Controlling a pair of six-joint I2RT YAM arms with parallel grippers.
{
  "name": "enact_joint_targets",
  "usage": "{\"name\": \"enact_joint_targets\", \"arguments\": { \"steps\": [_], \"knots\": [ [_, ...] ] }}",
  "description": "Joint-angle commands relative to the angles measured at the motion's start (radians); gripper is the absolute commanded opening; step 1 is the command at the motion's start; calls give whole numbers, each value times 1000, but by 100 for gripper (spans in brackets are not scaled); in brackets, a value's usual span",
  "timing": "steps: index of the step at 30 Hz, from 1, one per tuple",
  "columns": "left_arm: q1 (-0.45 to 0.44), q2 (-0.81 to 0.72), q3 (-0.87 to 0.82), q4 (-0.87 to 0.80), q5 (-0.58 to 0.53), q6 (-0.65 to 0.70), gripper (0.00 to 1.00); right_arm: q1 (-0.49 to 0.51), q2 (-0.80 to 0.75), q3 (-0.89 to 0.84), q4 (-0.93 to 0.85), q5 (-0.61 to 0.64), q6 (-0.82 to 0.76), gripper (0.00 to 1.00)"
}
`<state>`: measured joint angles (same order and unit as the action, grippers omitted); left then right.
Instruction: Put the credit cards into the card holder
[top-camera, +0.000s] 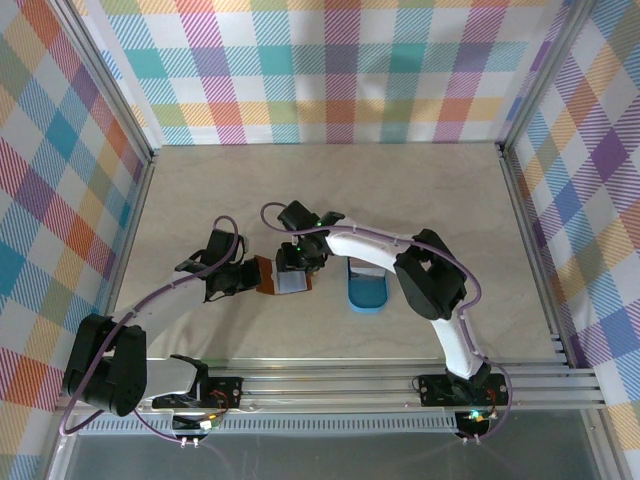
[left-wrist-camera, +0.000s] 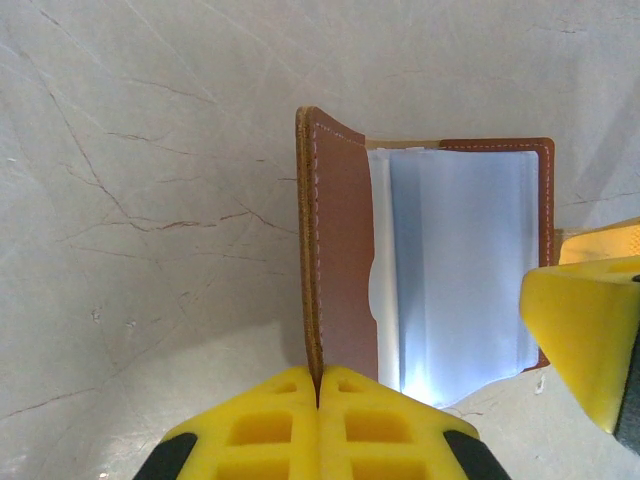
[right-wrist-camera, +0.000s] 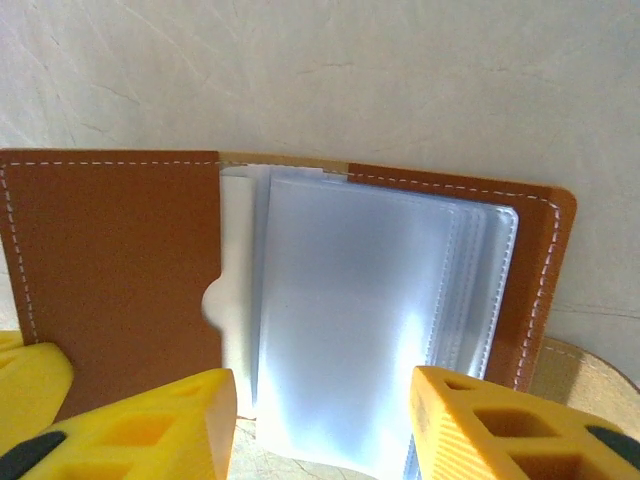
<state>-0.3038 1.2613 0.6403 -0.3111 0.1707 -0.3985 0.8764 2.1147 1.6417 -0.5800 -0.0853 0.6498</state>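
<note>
Since the two arms meet so closely in the top view, with the left gripper (top-camera: 247, 279) and right gripper (top-camera: 297, 262) crowding the card holder (top-camera: 290, 284) in the middle of the table (top-camera: 330, 190), just left of the blue tray (top-camera: 367, 298), I judge a bump between them to be the first risk. A sideways nudge from the right could drag the holder out of the left's pinch or slide it across the smooth top.

From the left wrist, the fingers (left-wrist-camera: 375, 425) are pressed together on the near edge of the leather cover (left-wrist-camera: 340, 240), which is tilted up while the other half lies flat. The bite is narrow, so the cover may twist, slip free and flop shut over the pockets. A yellow finger of the right gripper sits just beside the holder's far edge.

From the right wrist, the fingers (right-wrist-camera: 500, 425) stand apart, one on either side of the clear sleeves (right-wrist-camera: 350, 320), gripping nothing. The sleeves look limp, glossy and stacked several deep, so closing here could catch more than one leaf or crumple them. The holder itself is reddish-brown leather with pale stitching, opened like a book, with a thumb notch cut in its inner pocket
</note>
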Motion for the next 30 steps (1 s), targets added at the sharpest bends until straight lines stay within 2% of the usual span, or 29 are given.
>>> {"name": "enact_joint_targets", "arguments": {
  "steps": [1,10,30],
  "knots": [
    [13,1,24,-16,-12,18,2,-6,-9,7,-16,17,-11,50],
    [13,-5,22,-13,-9,20,2,-6,41,35,-34,2,-13,53],
    [13,1,23,-8,-4,20,2,-7,89,47,-31,-55,15,51]
  ]
}}
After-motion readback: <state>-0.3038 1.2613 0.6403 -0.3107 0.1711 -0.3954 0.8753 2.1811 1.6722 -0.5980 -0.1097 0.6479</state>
